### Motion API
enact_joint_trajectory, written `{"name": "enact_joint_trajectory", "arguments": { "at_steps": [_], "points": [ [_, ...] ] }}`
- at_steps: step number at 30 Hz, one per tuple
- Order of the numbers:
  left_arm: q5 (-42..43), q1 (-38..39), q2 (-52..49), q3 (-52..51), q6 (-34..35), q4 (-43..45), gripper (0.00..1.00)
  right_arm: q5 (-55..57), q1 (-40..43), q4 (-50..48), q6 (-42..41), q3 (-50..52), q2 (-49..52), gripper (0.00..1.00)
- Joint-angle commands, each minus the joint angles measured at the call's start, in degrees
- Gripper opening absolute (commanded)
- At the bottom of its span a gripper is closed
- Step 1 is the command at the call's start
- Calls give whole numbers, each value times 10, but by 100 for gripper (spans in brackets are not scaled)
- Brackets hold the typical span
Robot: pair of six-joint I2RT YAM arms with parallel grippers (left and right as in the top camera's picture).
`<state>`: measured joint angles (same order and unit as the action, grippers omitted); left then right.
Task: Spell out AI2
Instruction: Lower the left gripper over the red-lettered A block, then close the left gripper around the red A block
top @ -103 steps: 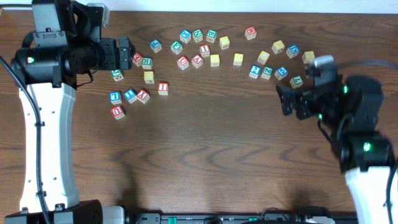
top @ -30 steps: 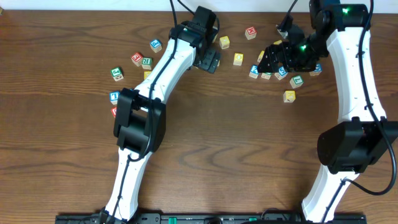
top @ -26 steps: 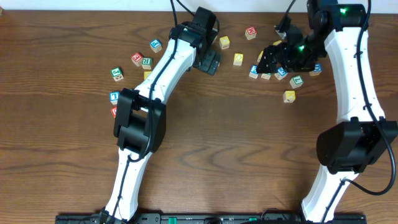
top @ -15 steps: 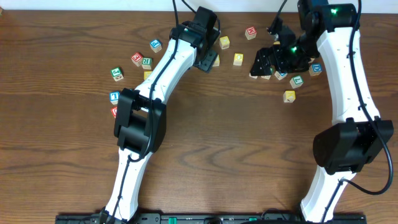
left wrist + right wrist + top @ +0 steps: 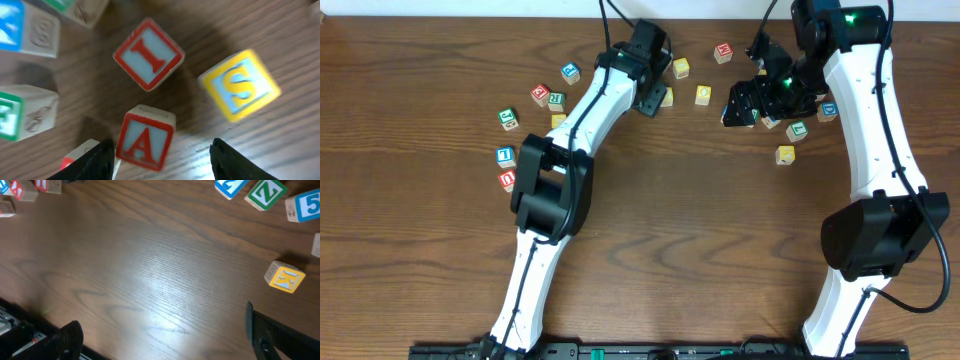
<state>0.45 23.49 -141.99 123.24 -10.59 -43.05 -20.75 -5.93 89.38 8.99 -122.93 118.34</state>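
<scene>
Left pincer (image 5: 161,155) stands partly open astride the red-framed "A" block (image 5: 145,144), gripping nothing; the letter reads nearly upright. Just beyond the A, the red "I" block (image 5: 148,54) sits corner-on, its stroke slanting. Well apart from the A, the blue "2" block (image 5: 231,185) lies half cropped above the open, empty right pincer (image 5: 165,337) on the dark wood-grain table (image 5: 150,265).

My left arm (image 5: 588,112) and right arm (image 5: 868,115) are white tubes joined by bulky black housings (image 5: 552,190), with thin black cables (image 5: 605,18), green lights (image 5: 847,17) on the right, and black fingers (image 5: 95,162) on the left gripper (image 5: 162,150).
</scene>
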Motion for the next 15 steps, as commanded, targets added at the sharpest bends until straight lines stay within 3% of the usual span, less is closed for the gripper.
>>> {"name": "enact_joint_trajectory", "arguments": {
  "at_steps": [1,15],
  "points": [
    [-5,-3,-1,5,-8,7,60,8,-5,2,-8,-10,-3,99],
    [-5,-12,-2,-2,-7,29,57,9,-5,1,-8,-10,-3,99]
  ]
}}
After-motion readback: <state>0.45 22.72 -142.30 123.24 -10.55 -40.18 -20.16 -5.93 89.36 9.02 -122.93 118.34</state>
